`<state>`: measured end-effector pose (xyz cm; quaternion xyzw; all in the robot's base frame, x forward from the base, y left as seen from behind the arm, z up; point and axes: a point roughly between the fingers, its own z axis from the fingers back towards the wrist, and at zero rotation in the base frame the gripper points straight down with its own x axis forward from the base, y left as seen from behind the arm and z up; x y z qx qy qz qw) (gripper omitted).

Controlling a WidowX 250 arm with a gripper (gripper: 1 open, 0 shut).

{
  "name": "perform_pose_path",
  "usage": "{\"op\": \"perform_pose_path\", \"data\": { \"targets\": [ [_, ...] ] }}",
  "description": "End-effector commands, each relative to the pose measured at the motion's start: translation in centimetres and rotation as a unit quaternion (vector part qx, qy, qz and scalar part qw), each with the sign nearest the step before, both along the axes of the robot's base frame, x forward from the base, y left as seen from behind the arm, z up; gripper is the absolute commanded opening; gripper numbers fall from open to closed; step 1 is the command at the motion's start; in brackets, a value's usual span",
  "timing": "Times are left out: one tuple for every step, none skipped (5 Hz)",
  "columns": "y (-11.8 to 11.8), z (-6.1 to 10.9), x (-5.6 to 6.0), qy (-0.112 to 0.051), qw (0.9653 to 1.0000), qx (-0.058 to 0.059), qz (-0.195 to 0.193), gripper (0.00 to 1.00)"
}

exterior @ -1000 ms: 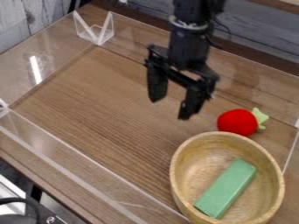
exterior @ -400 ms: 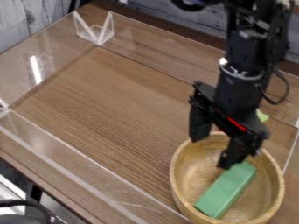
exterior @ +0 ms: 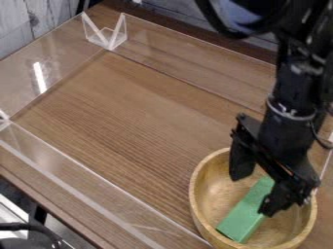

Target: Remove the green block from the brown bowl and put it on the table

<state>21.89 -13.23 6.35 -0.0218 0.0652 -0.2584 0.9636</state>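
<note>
Mint-green block [exterior: 243, 220] lies in the brown bowl [exterior: 205, 204], lower right of the frame; your gripper [exterior: 254, 193] hovers over it, fingers spread apart.

Green block [exterior: 240, 223]: flat, elongated, plain mint; lying inside brown bowl, slanted, upper end partly covered. Brown bowl [exterior: 201, 199]: round, shallow, light tan, thick rim, upright. Table [exterior: 117, 122]: brown wood grain, beneath bowl, extending well beyond it.

Open tabletop [exterior: 124, 122] across the centre-left, free to pass; the bowl's raised rim [exterior: 197, 199] stands round the block [exterior: 243, 216], lower right!
</note>
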Motion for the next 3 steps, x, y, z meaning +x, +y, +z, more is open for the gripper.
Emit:
{"op": "perform_pose_path", "data": {
  "targets": [
    [-0.7,0.1,0.2,-0.019,0.9998,-0.011,-0.002,1.0],
    [-0.7,-0.2,0.2,-0.028,0.9995,-0.013,0.001,1.0],
    [-0.4,1.4,0.3,-0.056,0.9983,-0.016,0.009,1.0]
  ]
}}
